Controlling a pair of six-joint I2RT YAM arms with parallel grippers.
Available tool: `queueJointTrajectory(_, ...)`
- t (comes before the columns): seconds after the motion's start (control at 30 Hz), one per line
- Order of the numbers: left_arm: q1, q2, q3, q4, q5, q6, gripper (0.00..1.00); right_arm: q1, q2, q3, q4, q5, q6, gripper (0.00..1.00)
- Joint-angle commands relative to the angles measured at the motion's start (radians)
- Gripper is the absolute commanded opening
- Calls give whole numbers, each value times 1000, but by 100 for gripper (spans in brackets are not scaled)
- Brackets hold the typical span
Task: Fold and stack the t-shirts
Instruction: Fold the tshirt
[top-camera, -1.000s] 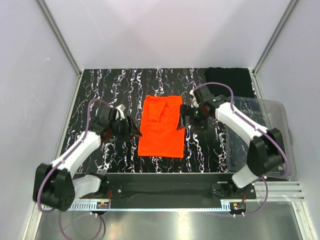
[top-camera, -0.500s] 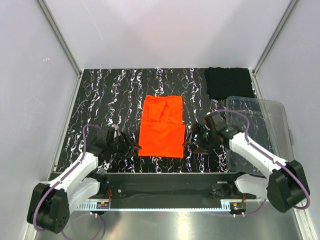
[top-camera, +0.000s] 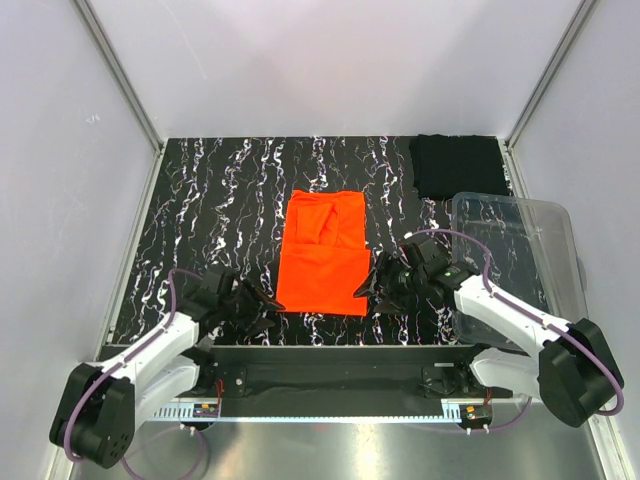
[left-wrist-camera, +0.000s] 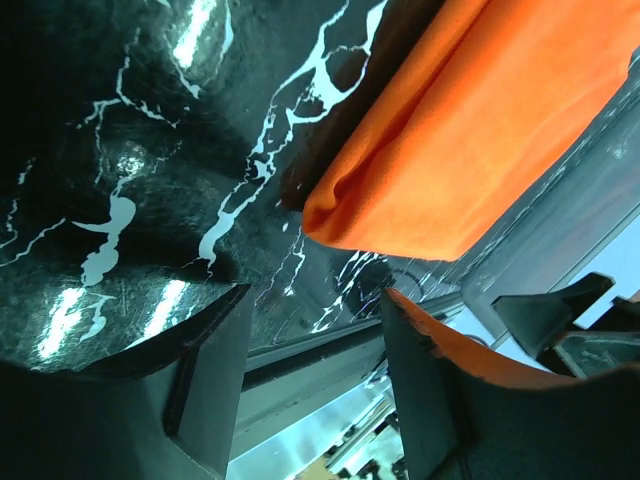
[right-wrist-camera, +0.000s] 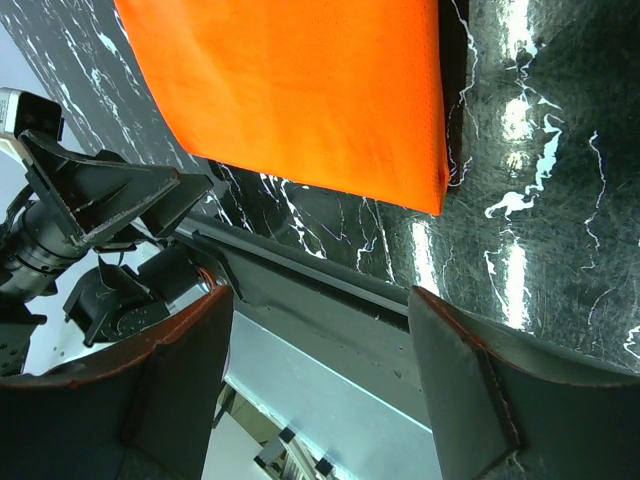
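The black marbled table (top-camera: 220, 200) is filling the floor of the white-walled cell, and its near edge is disappearing under the rail where the two arms are bolted. A clear plastic bin (top-camera: 545, 225) is sitting at the right side. Its far wall is hard to trace because it is see-through, and the right arm is covering part of its near side.

The orange-red shirt (top-camera: 322, 255) is lying folded into an upright rectangle at the middle of the table, with a smaller fold showing in its far half. The black shirt (top-camera: 455, 165) is lying folded in the far right corner, apart from the orange one. It is so dark that its creases are not showing.

The left hand (top-camera: 262, 300) is hovering low just beside the orange shirt's near left corner. In the left wrist view its fingers (left-wrist-camera: 210, 380) are standing apart with nothing between them, and the corner is lying just ahead of them. The right hand (top-camera: 362, 288) is hanging just beside the near right corner, its fingers (right-wrist-camera: 470, 390) likewise spread and gripping nothing. Both wrist views are cutting off most of the shirt.
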Motion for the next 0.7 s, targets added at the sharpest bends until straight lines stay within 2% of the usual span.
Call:
queueJointTrajectory(0.0,-7,19,11,40,-39,-43,58,11,-11,4,32,-4,-17,77)
queueJointTrajectory(0.27,-9,139,12,160,-58,-64,55,13,7,5,25,-8,-57,77)
queueJointTrajectory(0.4,-11,205,21,181,-65,-70,51,13,26,8,24,-11,-82,76)
queueJointTrajectory(0.5,-11,197,9,177,-82,-83,45,14,35,4,19,-10,-83,75)
queueJointTrajectory(0.63,-11,165,-24,177,-102,-100,43,13,20,-51,47,38,22,70)
queueJointTrajectory(0.67,-11,168,-26,177,-105,-98,42,14,12,-74,77,42,94,69)
